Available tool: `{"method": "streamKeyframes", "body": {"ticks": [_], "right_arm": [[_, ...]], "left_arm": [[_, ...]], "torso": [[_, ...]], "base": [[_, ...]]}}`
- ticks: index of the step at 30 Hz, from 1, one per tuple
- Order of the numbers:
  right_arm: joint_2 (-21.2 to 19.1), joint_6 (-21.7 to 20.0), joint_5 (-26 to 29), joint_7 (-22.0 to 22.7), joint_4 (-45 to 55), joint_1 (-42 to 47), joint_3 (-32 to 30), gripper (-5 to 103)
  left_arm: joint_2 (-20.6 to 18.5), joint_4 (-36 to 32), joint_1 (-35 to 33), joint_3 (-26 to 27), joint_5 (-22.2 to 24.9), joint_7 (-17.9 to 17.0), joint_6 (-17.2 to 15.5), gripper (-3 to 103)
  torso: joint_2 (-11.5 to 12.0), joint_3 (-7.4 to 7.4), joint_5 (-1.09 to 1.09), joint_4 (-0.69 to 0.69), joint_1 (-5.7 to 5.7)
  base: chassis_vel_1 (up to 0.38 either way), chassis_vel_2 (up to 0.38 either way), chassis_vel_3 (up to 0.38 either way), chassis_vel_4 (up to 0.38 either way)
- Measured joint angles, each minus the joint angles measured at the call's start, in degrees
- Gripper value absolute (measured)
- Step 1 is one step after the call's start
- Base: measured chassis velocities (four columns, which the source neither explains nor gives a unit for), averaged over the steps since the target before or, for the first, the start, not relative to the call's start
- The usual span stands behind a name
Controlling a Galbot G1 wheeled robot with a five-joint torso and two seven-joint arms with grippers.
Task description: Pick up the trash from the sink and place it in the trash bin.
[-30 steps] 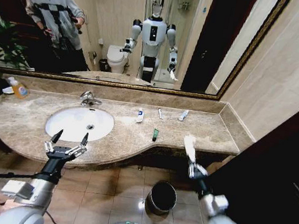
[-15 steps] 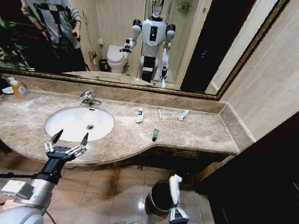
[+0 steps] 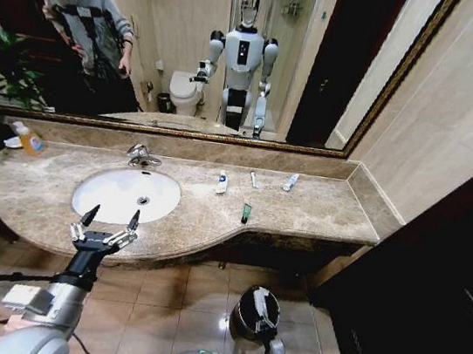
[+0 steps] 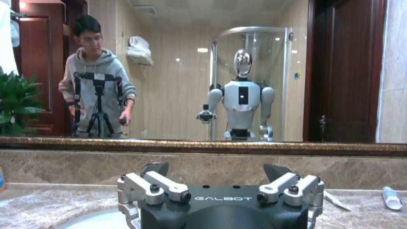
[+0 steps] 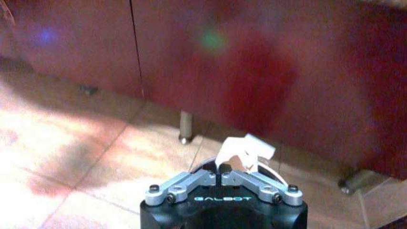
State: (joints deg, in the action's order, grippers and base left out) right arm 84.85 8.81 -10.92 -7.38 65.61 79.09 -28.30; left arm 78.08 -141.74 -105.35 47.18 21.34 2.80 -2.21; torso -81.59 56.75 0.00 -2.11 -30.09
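Right claw (image 3: 259, 314) was down low over the trash bin (image 3: 245, 319) on the tiled floor, near side of the tabletop (image 3: 320, 211). Its fingers were pinched shut on a crumpled white wrapper (image 3: 261, 302); in the right wrist view the wrapper (image 5: 245, 151) stuck up from between the closed tips, the dark cabinet front (image 5: 267, 71) behind it. Wrapper sat right above the bin opening, still in the grip.

Left claw (image 3: 105, 227) hovered at the near rim of the sink (image 3: 110, 199), fingers spread open, nothing in them. Left wrist view confirmed both fingers (image 4: 147, 183) apart.

Remaining trash on the tabletop, right of the basin: a white tube with dark cap (image 3: 222, 182), a thin white sachet (image 3: 254, 179), another white tube (image 3: 289, 182) farther right near the mirror (image 3: 341, 60), and a tiny dark-green tube (image 3: 246, 213) nearer the front edge. All well apart from both claws.

Chrome tap (image 3: 140, 156) at the far side of the basin. Clear bottle of orange-yellow liquid (image 3: 29, 140) stood at far left.
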Motion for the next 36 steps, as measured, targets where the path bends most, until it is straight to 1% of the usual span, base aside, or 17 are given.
{"method": "streamKeyframes", "body": {"ticks": [3,4,7,12,14,15,16,18,24,26,27,28,29,32,33,35,36], "right_arm": [[0.1,-1.3,-2.0,-0.6,-6.8,-4.8,0.0,0],[0.1,-1.3,-2.0,-0.6,-6.8,-4.8,0.0,0],[0.4,-1.7,-3.5,-1.1,-13.0,-8.9,-0.4,0],[0.5,-2.0,-5.4,-1.5,-17.3,-12.1,-0.7,0],[0.6,-1.6,-7.5,-1.6,-21.9,-14.9,-1.5,0],[0.8,-0.8,-8.4,-0.9,-24.9,-16.5,-1.9,0],[0.8,-0.8,-8.4,-0.9,-24.9,-16.5,-1.9,0],[0.7,0.2,-9.3,0.1,-29.2,-18.6,-2.5,0],[0.4,0.3,-9.3,0.3,-32.5,-20.2,-2.7,0],[0.5,0.4,-9.2,0.5,-33.7,-20.8,-2.7,11],[0.5,0.4,-9.1,0.5,-33.9,-20.9,-2.7,11],[0.5,0.4,-9.1,0.5,-34.0,-21.0,-2.7,16],[0.5,0.4,-9.1,0.5,-34.0,-21.0,-2.7,16],[0.5,0.5,-9.0,0.5,-34.0,-21.0,-2.6,32],[0.5,0.5,-9.0,0.5,-34.0,-21.0,-2.6,32],[0.5,0.5,-8.9,0.5,-33.8,-21.0,-2.6,43],[0.5,0.5,-8.9,0.5,-33.8,-21.0,-2.6,43]], "left_arm": [[0.0,0.0,0.0,0.0,0.0,0.0,0.0,100],[0.0,0.0,0.0,0.0,0.0,0.0,0.0,100],[0.0,0.0,0.0,0.0,0.0,0.0,0.0,100],[0.0,0.0,0.0,0.0,0.0,0.0,0.0,100],[0.0,0.0,0.0,0.0,0.0,0.0,0.0,100],[0.0,0.0,0.0,0.0,0.0,0.0,0.0,100],[0.0,0.0,0.0,0.0,0.0,0.0,0.0,100],[0.0,0.0,0.0,0.0,0.0,0.0,0.0,100],[0.0,0.0,0.0,0.0,0.0,0.0,0.0,100],[0.0,0.0,0.0,0.0,0.0,0.0,0.0,100],[0.0,0.0,0.0,0.0,0.0,0.0,0.0,100],[0.0,0.0,0.0,0.0,0.0,0.0,0.0,100],[0.0,0.0,0.0,0.0,0.0,0.0,0.0,100],[0.0,0.0,0.0,0.0,0.0,0.0,0.0,100],[0.0,0.0,0.0,0.0,0.0,0.0,0.0,100],[0.0,0.0,0.0,0.0,0.0,0.0,0.0,100],[0.0,0.0,0.0,0.0,0.0,0.0,0.0,100]], "torso": [[0.0,0.0,0.0,0.0,0.0],[0.0,0.0,0.0,0.0,0.0],[0.0,0.0,0.0,0.0,0.0],[0.0,0.0,0.0,0.0,0.0],[0.0,-0.01,0.0,0.0,0.01],[0.0,0.0,0.0,0.0,0.01],[0.0,0.0,0.0,0.0,0.01],[0.0,0.0,0.01,0.0,0.0],[0.0,-0.01,0.0,0.0,0.01],[0.0,0.0,0.0,0.0,0.01],[0.0,0.0,0.0,0.0,0.01],[0.0,0.0,0.0,0.0,0.01],[0.0,0.0,0.0,0.0,0.01],[0.0,-0.01,0.0,0.01,0.01],[0.0,-0.01,0.0,0.01,0.01],[0.0,-0.01,0.0,0.0,0.01],[0.0,-0.01,0.0,0.0,0.01]], "base": [[0.0,0.0,0.0,0.0],[0.0,0.0,0.0,0.0],[0.0,0.0,0.0,0.0],[0.0,0.0,0.0,0.0],[0.0,0.0,0.0,0.0],[0.0,0.0,0.0,0.0],[0.0,0.0,0.0,0.0],[0.0,0.0,0.0,0.0],[0.0,0.0,0.0,0.0],[0.0,0.0,0.0,0.0],[0.0,0.0,0.0,0.0],[0.0,0.0,0.0,0.0],[0.0,0.0,0.0,0.0],[0.0,0.0,0.0,0.0],[0.0,0.0,0.0,0.0],[0.0,0.0,0.0,0.0],[0.0,0.0,0.0,0.0]]}}
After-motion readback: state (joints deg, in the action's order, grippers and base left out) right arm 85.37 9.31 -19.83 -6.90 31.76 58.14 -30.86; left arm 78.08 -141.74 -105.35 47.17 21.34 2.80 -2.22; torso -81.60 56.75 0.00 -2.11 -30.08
